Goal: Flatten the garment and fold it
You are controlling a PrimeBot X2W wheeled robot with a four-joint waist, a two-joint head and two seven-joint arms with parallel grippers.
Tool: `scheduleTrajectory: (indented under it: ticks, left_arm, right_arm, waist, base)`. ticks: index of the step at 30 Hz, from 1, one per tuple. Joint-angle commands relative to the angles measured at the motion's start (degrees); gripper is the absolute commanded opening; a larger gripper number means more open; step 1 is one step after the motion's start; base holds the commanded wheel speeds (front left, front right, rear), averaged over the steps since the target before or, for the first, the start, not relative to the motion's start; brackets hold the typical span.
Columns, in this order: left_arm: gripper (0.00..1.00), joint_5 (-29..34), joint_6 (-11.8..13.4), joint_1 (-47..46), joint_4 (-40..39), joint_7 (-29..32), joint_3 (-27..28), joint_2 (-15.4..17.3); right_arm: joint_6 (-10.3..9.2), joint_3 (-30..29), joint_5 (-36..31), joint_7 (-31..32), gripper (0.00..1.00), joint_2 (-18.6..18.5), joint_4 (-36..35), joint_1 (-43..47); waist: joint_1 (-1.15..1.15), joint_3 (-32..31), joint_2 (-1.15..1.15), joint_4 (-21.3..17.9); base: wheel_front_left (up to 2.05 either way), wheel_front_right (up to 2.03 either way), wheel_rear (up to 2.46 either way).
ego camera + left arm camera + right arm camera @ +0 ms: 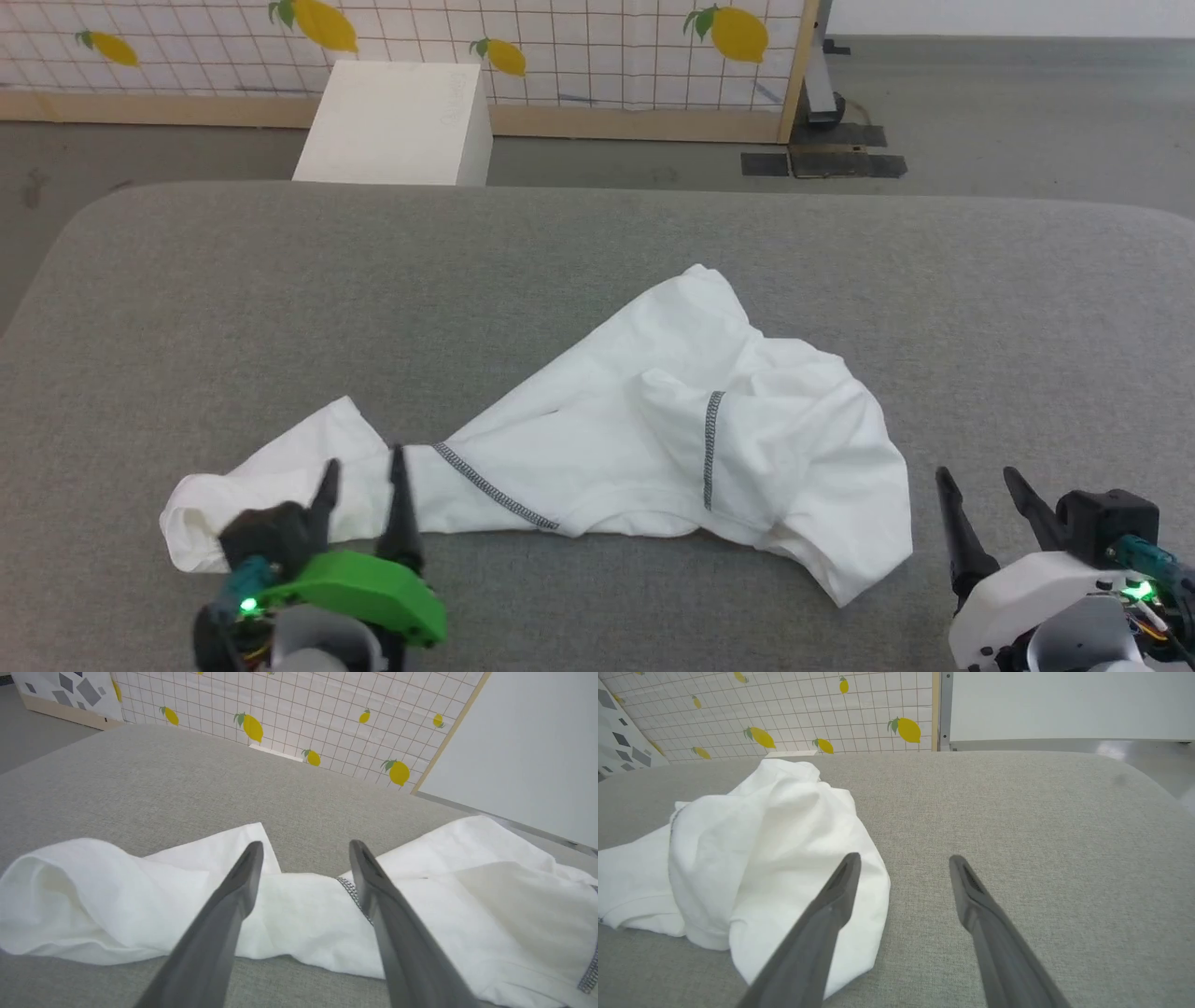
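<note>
Both jaws spread, garment (653, 420) crumpled on table (233, 308)

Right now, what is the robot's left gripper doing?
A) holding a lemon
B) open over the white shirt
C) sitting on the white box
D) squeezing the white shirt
B: the left gripper has its fingers apart over the white shirt, pinching nothing.

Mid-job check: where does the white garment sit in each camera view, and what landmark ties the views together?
Head view: the garment lies across the centre of the grey table, with one end reaching the lower left.
Left wrist view: the garment spans the lower half, edge to edge.
Right wrist view: the garment is bunched at the left.
Shared landmark: the lemon-print grid panel along the top.
</note>
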Motion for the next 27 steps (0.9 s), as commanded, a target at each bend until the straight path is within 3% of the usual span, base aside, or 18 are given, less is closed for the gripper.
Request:
scheduleTrajectory:
  ticks: [1, 6, 13, 20, 21, 22, 23, 24, 27]
  left_arm:
    - [1.0, 1.64, -0.91, -0.92, 0.35, -0.46, -0.88, -0.63]
    - [1.0, 4.09, -4.77, -3.96, 3.75, 0.47, -6.5, -3.56]
    - [1.0, 9.54, -11.48, -11.18, 9.31, 9.32, -18.26, -5.38]
    - [1.0, 8.73, -13.06, -16.05, 18.42, 23.84, -22.14, -6.33]
    - [0.91, 7.95, -12.96, -16.13, 19.61, 27.09, -22.43, -6.28]
    - [0.45, 7.03, -13.02, -15.96, 20.28, 29.84, -22.57, -6.18]
    - [0.16, 5.88, -13.31, -15.67, 20.66, 32.82, -22.68, -5.89]
    - [0.0, 4.85, -13.43, -15.32, 20.53, 34.59, -22.43, -5.58]
    - [0.0, 0.29, -12.88, -13.19, 17.11, 36.33, -18.98, -4.23]
  right_arm:
    - [-0.09, -0.14, -0.4, 1.15, 1.0, -0.03, -0.05, -0.08]
    - [-0.09, 0.86, 0.12, 6.29, 1.0, -0.03, 0.95, -1.53]
    - [-0.09, 1.74, 1.57, 6.33, 1.0, -0.03, -0.01, -2.16]
    - [-0.09, 1.91, 2.12, 4.96, 1.0, -0.03, -0.37, -2.72]
    - [-0.09, 1.96, 2.2, 4.81, 1.0, -0.03, -0.3, -2.77]
    - [-0.09, 2.01, 2.3, 4.7, 1.0, -0.03, -0.22, -2.8]
    - [-0.09, 2.04, 2.4, 4.57, 1.0, -0.03, -0.1, -2.78]
    - [-0.09, 2.08, 2.42, 4.5, 1.0, -0.03, -0.01, -2.73]
    - [-0.09, 1.84, 2.63, 4.38, 1.0, -0.03, 0.05, -2.26]
  waist:
    - [0.0, 0.36, 0.0, 0.48]
    - [0.0, 1.27, 0.0, 1.04]
    - [0.0, 3.16, 0.0, 1.22]
    - [0.0, 4.19, 0.0, -0.66]
    - [0.0, 4.19, 0.0, -1.06]
    - [0.0, 4.13, 0.0, -1.39]
    - [0.0, 4.01, 0.0, -1.72]
    - [0.0, 3.88, 0.0, -1.97]
    - [0.0, 3.44, 0.0, -2.42]
  base:
    - [0.0, 0.0, 0.0]
    - [0.0, 0.0, 0.0]
    - [0.0, 0.0, 0.0]
    - [0.0, 0.0, 0.0]
    - [0.0, 0.0, 0.0]
    - [0.0, 0.0, 0.0]
    - [0.0, 0.0, 0.0]
    - [0.0, 0.0, 0.0]
    - [0.0, 0.0, 0.0]
